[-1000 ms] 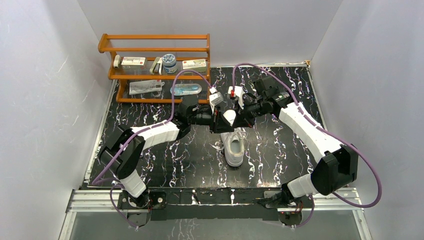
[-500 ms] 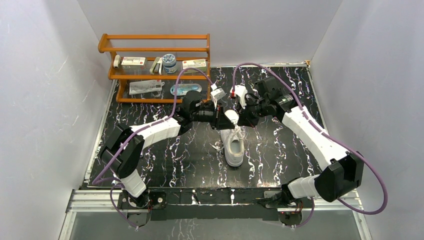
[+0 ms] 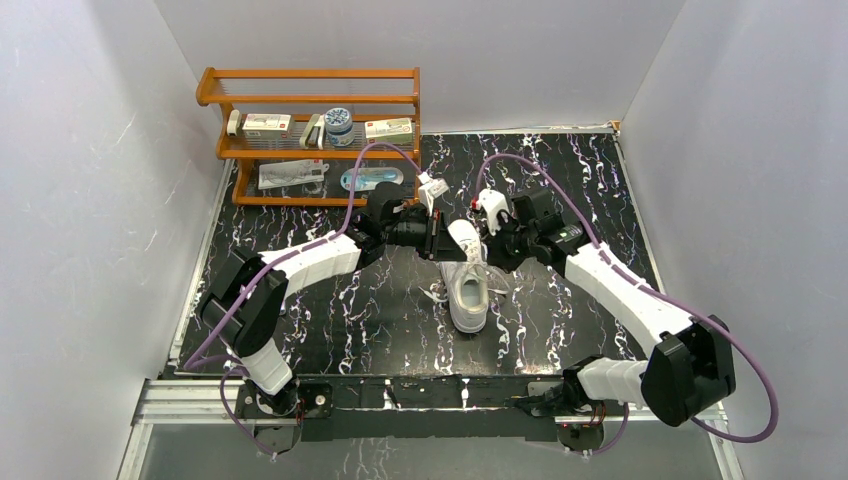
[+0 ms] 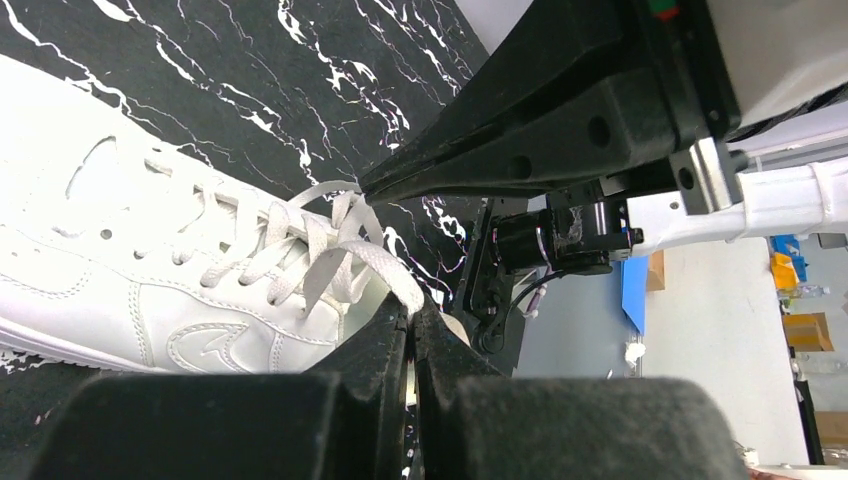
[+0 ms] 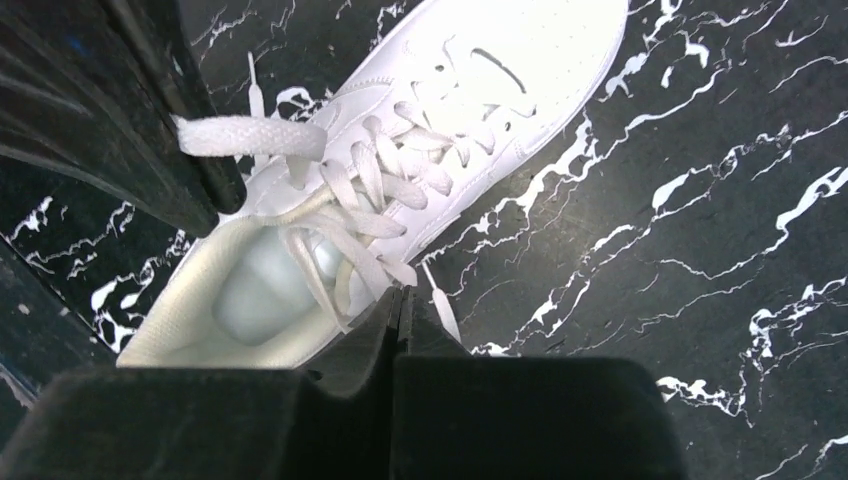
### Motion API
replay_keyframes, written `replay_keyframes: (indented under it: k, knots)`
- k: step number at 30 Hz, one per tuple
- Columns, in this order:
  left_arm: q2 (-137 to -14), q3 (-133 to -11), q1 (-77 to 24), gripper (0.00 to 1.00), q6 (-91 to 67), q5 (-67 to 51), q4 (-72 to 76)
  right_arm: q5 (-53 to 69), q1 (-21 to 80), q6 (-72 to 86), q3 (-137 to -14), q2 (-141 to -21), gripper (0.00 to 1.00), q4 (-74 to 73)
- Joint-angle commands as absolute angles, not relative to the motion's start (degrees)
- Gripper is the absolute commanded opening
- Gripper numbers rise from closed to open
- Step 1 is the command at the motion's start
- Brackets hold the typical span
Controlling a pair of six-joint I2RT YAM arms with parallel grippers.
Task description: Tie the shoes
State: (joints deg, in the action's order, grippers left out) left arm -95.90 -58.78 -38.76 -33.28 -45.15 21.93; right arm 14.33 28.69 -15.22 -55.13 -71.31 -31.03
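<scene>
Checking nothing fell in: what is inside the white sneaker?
Right wrist view: the sneaker shows only a pale insole at its heel end. Toward the toe, the laces cover the inside; that part cannot be seen.

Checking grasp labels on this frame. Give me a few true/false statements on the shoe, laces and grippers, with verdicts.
1. The left gripper is shut on a white lace. True.
2. The shoe is tied in a finished bow. False: no bow; one lace end lies loose on the table.
3. The sneaker stands upright on its sole. True.
4. The wooden rack stands at the table's far right. False: it is at the far left.
</scene>
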Motion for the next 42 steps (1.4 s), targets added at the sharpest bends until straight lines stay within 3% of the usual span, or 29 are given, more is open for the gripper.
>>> replay_keyframes:
  k: [1,2,5,9,14,21,29,34,36,38,42]
  knots:
    - [-92.8,-60.9,-38.5,0.00,-33.1,-45.2,20.2,13.6,28.9,-13.0,-54.5,-68.5,0.00,-22.3]
    - [-92.8,-61.2,-38.6,0.00,-32.4,-45.2,19.5,14.0,28.9,-13.1,-54.4,-68.1,0.00,-22.4]
    - [-93.2,-62.4,-38.6,0.00,-31.4,-44.3,17.9,12.5,28.9,-13.9,-54.5,-67.1,0.25,-25.1]
    - [-93.2,-63.7,-38.6,0.00,-30.4,-42.6,15.2,8.9,26.6,-17.2,-52.5,-63.7,0.42,-28.7]
    - [-92.9,-63.4,-38.5,0.00,-31.0,-42.0,14.6,18.7,17.8,-19.3,-49.8,-63.5,0.42,-33.3]
    - [-92.7,-65.0,-38.6,0.00,-30.0,-41.0,10.4,26.6,16.1,-23.6,-47.4,-66.3,0.47,-30.1]
    - [-91.6,-64.4,-38.6,0.00,-29.4,-41.6,9.6,34.7,16.2,-30.4,-42.3,-67.6,0.46,-21.5]
    - [-90.5,-63.7,-38.6,0.00,-27.1,-41.3,8.9,34.3,16.2,-32.2,-40.2,-67.3,0.38,-16.4]
    - [-90.3,-63.9,-38.5,0.00,-25.2,-41.2,8.2,34.4,16.1,-33.9,-41.2,-67.5,0.27,-18.1]
    - [-90.0,-64.1,-38.6,0.00,-22.4,-41.9,7.9,35.0,16.2,-35.9,-43.5,-66.5,0.03,-22.3]
    - [-89.6,-64.4,-38.3,0.00,-15.8,-44.6,8.5,34.8,16.5,-36.4,-49.0,-62.3,0.00,-28.1]
